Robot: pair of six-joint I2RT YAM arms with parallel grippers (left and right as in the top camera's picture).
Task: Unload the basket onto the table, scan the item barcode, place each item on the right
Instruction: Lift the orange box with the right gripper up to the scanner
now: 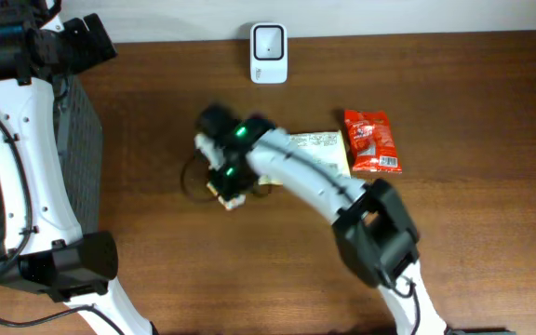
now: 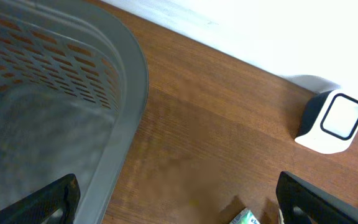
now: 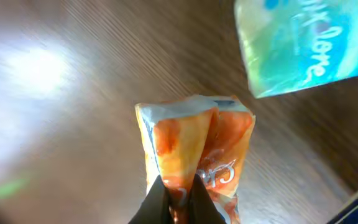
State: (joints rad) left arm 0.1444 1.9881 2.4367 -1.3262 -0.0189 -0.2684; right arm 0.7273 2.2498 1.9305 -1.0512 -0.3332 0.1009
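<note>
An orange snack packet [image 3: 194,149] with a crinkled, whitish sealed edge is being pinched at its lower end between the right arm's dark fingers [image 3: 157,204]. It is creasing down its middle above the brown surface [image 3: 73,124]. The white scanner [image 1: 269,51], dark-sided with a square window, is sitting at the surface's far edge, well apart from the packet.

Bright even light; right wrist view blurred, glary.
</note>
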